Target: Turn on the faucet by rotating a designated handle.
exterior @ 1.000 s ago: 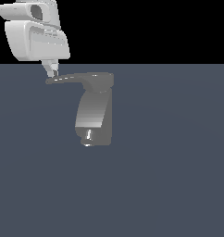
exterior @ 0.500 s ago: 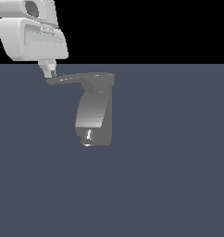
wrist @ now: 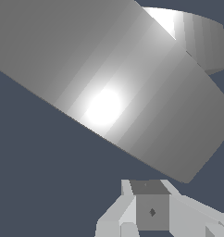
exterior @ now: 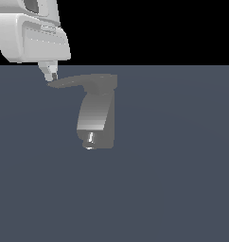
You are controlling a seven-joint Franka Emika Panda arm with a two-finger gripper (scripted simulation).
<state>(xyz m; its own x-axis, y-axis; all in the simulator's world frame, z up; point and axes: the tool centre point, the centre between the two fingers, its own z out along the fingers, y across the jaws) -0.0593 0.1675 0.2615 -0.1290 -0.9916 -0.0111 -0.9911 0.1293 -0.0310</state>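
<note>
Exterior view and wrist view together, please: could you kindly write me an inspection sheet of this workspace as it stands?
Surface: plain dark grey floor, no marks.
Job's things: faucet upright, shiny nozzle low at its front; handle lies flat on top, its tip pointing to the exterior view's left.
Clutter: nothing seen.
End effector: white end effector at the handle tip; contact and jaw opening cannot be told.
Cables: nothing seen.
Surroundings: black background above the floor.
</note>
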